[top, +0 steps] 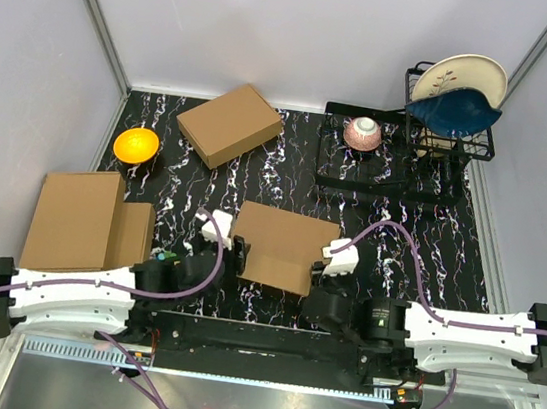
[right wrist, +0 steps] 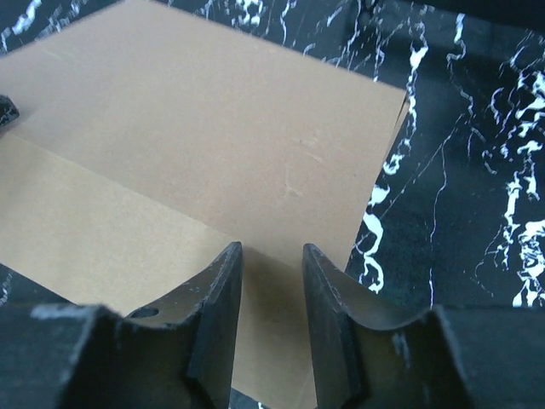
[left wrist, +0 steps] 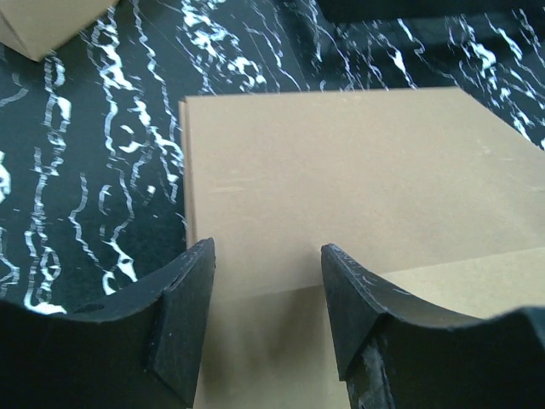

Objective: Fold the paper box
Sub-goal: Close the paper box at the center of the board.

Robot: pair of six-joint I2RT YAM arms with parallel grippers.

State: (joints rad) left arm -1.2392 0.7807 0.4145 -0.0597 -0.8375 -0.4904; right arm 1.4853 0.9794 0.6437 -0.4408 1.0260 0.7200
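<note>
1. Paper box point(top: 283, 246) lies flat at the table's near centre, between both grippers.
2. Left gripper point(left wrist: 266, 251) has its jaws open over the box's near left edge.
3. Right gripper point(right wrist: 271, 249) has its jaws narrowly apart at the box's right corner, gripping nothing.

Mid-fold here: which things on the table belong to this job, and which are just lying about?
In the job:
- paper box
- left gripper, at its left edge
- right gripper, at its right edge

Lying about:
- compact brown box
- tan cardboard slab
- orange bowl
- patterned bowl
- dish rack holding plates
</note>
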